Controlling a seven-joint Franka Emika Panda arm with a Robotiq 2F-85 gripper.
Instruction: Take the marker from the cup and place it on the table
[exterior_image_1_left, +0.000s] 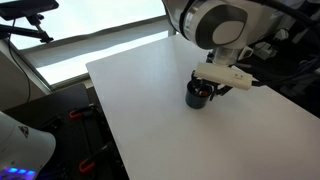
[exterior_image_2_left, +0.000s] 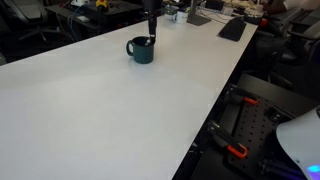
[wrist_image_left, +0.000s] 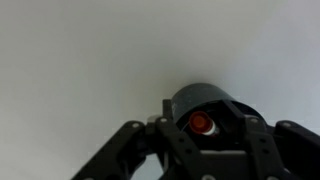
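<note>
The dark green cup (exterior_image_1_left: 197, 97) stands on the white table (exterior_image_1_left: 150, 110), near its far side in both exterior views (exterior_image_2_left: 140, 50). My gripper (exterior_image_1_left: 206, 84) hangs straight over the cup with one finger reaching down into the mouth (exterior_image_2_left: 150, 32) and the other outside the cup. In the wrist view the cup (wrist_image_left: 205, 98) sits right under the jaws (wrist_image_left: 201, 132), and the red end of the marker (wrist_image_left: 201, 122) shows between the two fingers, which are part open, clear of it. The rest of the marker is hidden inside the cup and by the fingers.
A dark keyboard-like object (exterior_image_2_left: 232, 28) and clutter lie at the table's far end. Office chairs and desks stand beyond. The table edge (exterior_image_2_left: 215, 110) runs beside a black panel, where red-handled tools (exterior_image_2_left: 236, 151) lie. A window strip (exterior_image_1_left: 90, 45) runs behind the table.
</note>
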